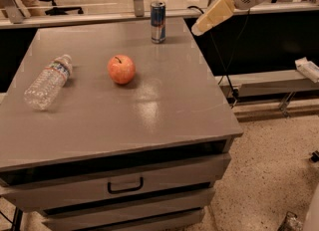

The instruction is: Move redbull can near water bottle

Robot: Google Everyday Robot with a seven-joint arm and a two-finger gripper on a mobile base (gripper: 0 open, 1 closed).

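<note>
The redbull can [158, 21] stands upright at the far edge of the grey cabinet top [164, 115]. The water bottle [48, 81] lies on its side near the left edge, cap pointing away. My gripper [202, 26] hangs in the air at the upper right, to the right of the can and apart from it, with a tan finger [214, 15] pointing down-left toward the can. It holds nothing.
A red apple [121, 69] sits between the can and the bottle. The cabinet has drawers with a handle [124, 185] in front. A black cable [224, 70] hangs off the right side, by a low shelf [279, 83]. Speckled floor lies to the right.
</note>
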